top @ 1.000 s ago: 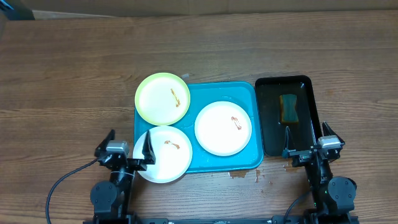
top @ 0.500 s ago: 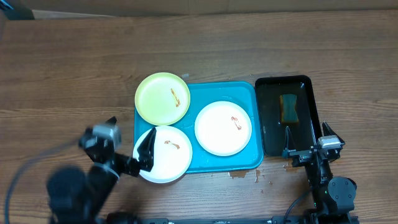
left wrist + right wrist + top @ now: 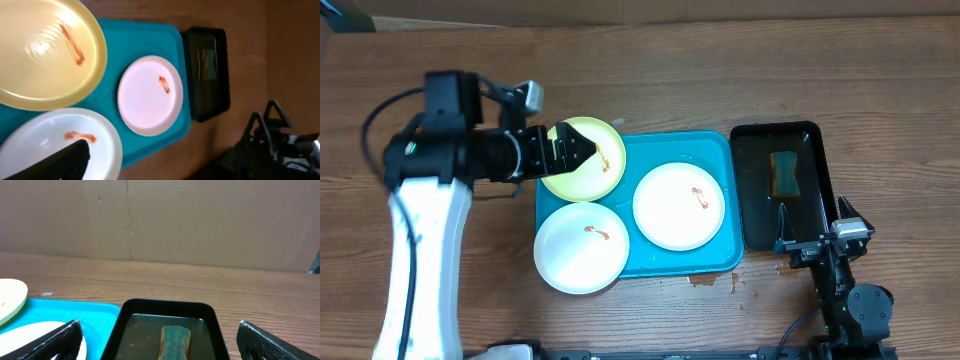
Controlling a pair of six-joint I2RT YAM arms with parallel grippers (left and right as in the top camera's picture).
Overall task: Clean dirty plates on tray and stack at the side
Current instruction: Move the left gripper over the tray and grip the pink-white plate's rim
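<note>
Turquoise plastic, one piece: the tray (image 3: 723, 256) is rectangular with rounded corners and a raised rim. It lies on the wood-grain table (image 3: 720, 80), toward the near edge.

Dirty plates counted: three. All are round, shallow, smooth plastic, and each bears one small orange-brown smear.
- The yellow-green plate (image 3: 590, 172) sits at the tray's far-left corner and overhangs the rim. The left wrist view shows faint concentric ripples at its centre.
- The near white plate (image 3: 582, 247) sits at the near-left corner and overhangs the rim toward the table edge.
- The second white plate (image 3: 679, 206) lies wholly inside the tray, on its right half.

The three plates lie side by side, none stacked.

Other items:
- One narrower black tray (image 3: 812, 140) stands just right of the turquoise one. It is glossy inside.
- One oblong sponge (image 3: 784, 173) lies in the black tray, olive-yellow with a darker face.
- A few brown spots (image 3: 705, 281) mark the table just beside the turquoise tray's near rim.
- Plain cardboard (image 3: 160, 220) stands behind the table.

Grippers: two.
- The left gripper (image 3: 582, 150) reaches in from the left, over the yellow-green plate's left part. It is seen edge-on, and only one finger (image 3: 60, 162) shows in its own camera. Its jaws are wide apart, and it does not touch the plate.
- The right gripper (image 3: 159, 325) is parked at the near end of the black tray. Its jaws are spread wide and nothing is held.
</note>
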